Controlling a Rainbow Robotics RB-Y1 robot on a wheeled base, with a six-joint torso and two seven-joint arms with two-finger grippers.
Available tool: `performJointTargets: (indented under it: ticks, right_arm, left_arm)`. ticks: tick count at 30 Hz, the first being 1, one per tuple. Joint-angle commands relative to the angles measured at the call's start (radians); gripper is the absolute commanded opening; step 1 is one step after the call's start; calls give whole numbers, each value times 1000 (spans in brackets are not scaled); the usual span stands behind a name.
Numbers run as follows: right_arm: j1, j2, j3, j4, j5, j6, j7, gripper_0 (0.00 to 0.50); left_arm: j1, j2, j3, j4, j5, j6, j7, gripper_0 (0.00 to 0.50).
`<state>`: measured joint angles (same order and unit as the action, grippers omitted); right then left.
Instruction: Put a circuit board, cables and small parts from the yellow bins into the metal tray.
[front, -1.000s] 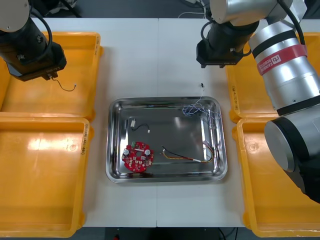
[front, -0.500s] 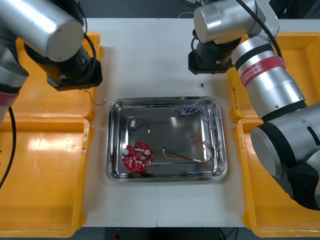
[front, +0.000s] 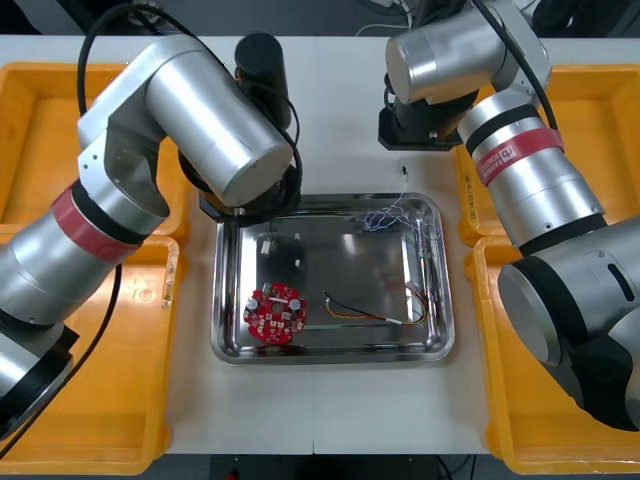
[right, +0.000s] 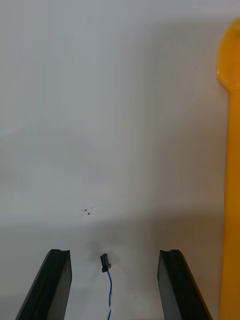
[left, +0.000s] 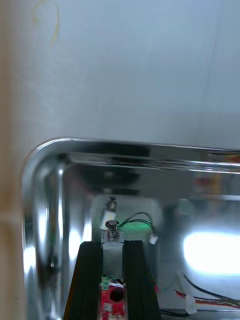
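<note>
- Four items lie in the metal tray (front: 330, 356): circuit board (front: 275, 314), black cable (front: 282, 252), red-and-yellow cable (front: 370, 314), blue-and-white cable (front: 400, 215).
- Left jaws pinch a small metal part (left: 113, 247) over the tray, not yet released.
- Right jaws spread above the surface (front: 330, 120).

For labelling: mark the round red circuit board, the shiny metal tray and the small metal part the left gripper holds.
Round red circuit board (front: 275, 314): front view, middle of its face.
Shiny metal tray (front: 330, 358): front view, near rim.
Small metal part (left: 113, 252): left wrist view, silver body below spring.
</note>
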<state>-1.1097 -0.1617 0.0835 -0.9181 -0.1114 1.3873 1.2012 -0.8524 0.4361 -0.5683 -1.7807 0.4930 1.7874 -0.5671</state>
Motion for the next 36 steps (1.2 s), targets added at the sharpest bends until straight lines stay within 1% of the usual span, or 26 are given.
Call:
performJointTargets:
  ticks: [1, 6, 11, 15, 18, 29, 31, 33, 35, 36]
  right_arm:
    - [19, 13, -25, -16, 30, -24, -25, 500]
    - [36, 13, -21, -16, 25, -40, -35, 500]
    - [59, 24, -21, -16, 22, -85, -55, 500]
    - [73, 34, -19, -16, 36, -108, -66, 500]
    - [79, 40, -16, -16, 45, -111, -69, 500]
    - [110, 45, 24, -16, 41, -134, -81, 500]
    - [111, 45, 28, -16, 41, -134, -83, 399]
    - [111, 44, 32, -16, 36, -134, -88, 219]
    - [111, 45, 32, -16, 35, -133, -88, 130]
    - [110, 45, 32, -16, 35, -133, -89, 118]
  left_arm:
    - [-2, -56, -47, -17, -16, -36, 67, 0]
    - [0, -77, -97, 21, -22, -80, 88, 0]
    - [0, -82, -140, 66, -27, -134, 92, 0]
    - [1, -82, -160, 107, -25, -174, 87, 0]
    - [1, -82, -168, 132, -21, -195, 85, 0]
    - [3, -79, -177, 208, -7, -252, 70, 0]
    - [3, -79, -183, 215, -7, -260, 70, 0]
    - [4, -77, -183, 215, -7, -261, 70, 0]
    - [7, -77, -183, 215, -7, -269, 70, 0]
    - [12, -76, -183, 216, -7, -273, 72, 0]
